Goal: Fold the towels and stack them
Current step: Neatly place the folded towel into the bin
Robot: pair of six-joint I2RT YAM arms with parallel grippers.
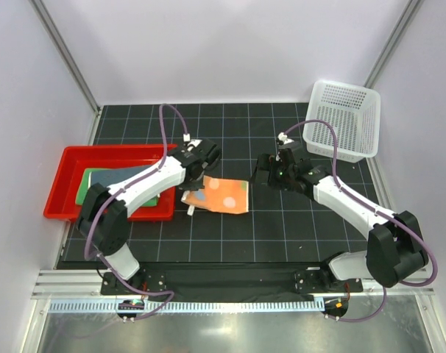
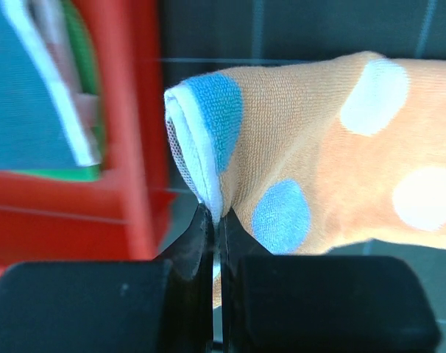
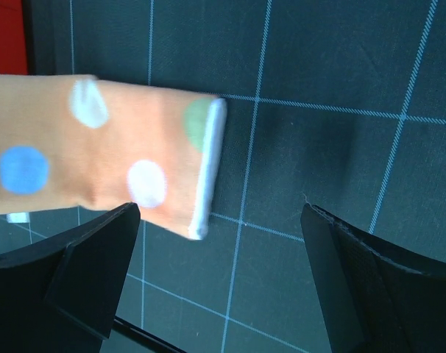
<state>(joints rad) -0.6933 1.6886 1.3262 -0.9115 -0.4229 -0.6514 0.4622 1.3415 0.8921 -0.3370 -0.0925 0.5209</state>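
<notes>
- Left pincer clenched on the white-trimmed edge of the orange dotted towel.
- Right pincer released, jaws wide, clear of the cloth.
- The towel's white tag is too small to read.

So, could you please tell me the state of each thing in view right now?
Orange towel: folded, on the mat, one end pinched.
Green towel: in the tray, bottom of the stack.
Blue towel: folded, on top of the green.
Tray: holds two towels.
Basket: upright, no towel seen inside.
Left gripper: shut on the orange towel.
Right gripper: open, holding nothing.
</notes>
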